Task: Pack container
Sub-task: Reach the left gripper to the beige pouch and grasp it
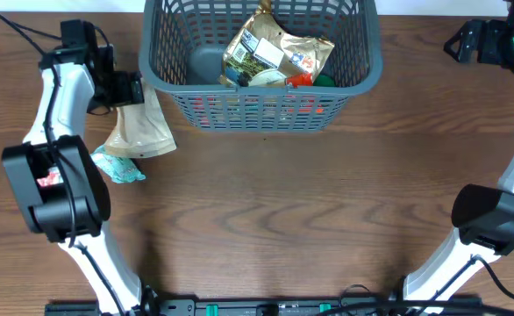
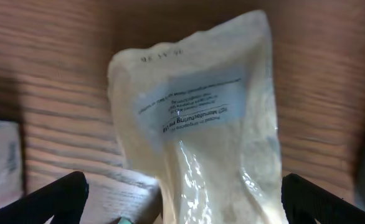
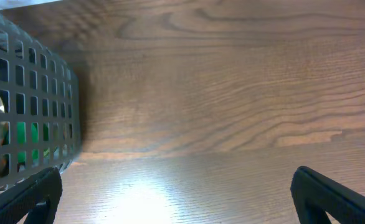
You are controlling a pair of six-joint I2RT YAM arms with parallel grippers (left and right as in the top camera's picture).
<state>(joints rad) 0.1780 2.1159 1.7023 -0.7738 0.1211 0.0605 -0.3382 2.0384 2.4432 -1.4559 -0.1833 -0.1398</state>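
The container (image 1: 360,77), a large dark grey lattice basket, stands at the back centre and holds a printed snack bag (image 1: 270,51) plus green and red items. It also shows in the right wrist view (image 3: 20,106) at the left edge. A beige pouch (image 1: 141,132) with a white label lies on the table left of the basket; it fills the left wrist view (image 2: 201,124). My left gripper (image 1: 137,90) is open, and its jaws (image 2: 182,199) are over the pouch's far half. My right gripper (image 1: 457,41) is open and empty (image 3: 176,193) right of the basket.
A small teal and white packet (image 1: 121,167) lies just in front of the pouch, and its edge shows in the left wrist view (image 2: 2,162). The brown wooden table (image 1: 310,202) stretches in front of the basket.
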